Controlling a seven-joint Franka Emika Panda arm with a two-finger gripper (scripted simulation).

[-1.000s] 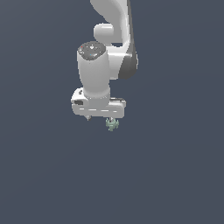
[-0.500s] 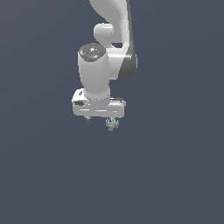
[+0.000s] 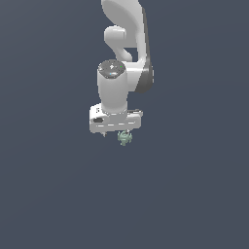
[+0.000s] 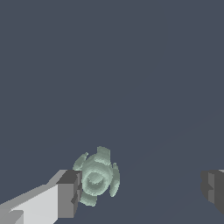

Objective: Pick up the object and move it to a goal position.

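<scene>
The object (image 3: 124, 138) is a small pale grey-green knobbly lump lying on the dark floor, just under the exterior view's right end of the white hand. My gripper (image 3: 115, 134) hangs low over it and is open. In the wrist view the object (image 4: 97, 177) sits right against one grey fingertip (image 4: 68, 194), while the other fingertip (image 4: 213, 188) stands far off across a wide gap. The gripper (image 4: 139, 189) has the object between its fingers, off-centre. Whether the near fingertip touches the object I cannot tell.
A flat, uniform dark grey floor (image 3: 194, 194) surrounds the arm. The white arm (image 3: 124, 44) rises above the hand.
The hand has turned slightly and now looks more tilted in the exterior view. The object has stayed in the same spot.
</scene>
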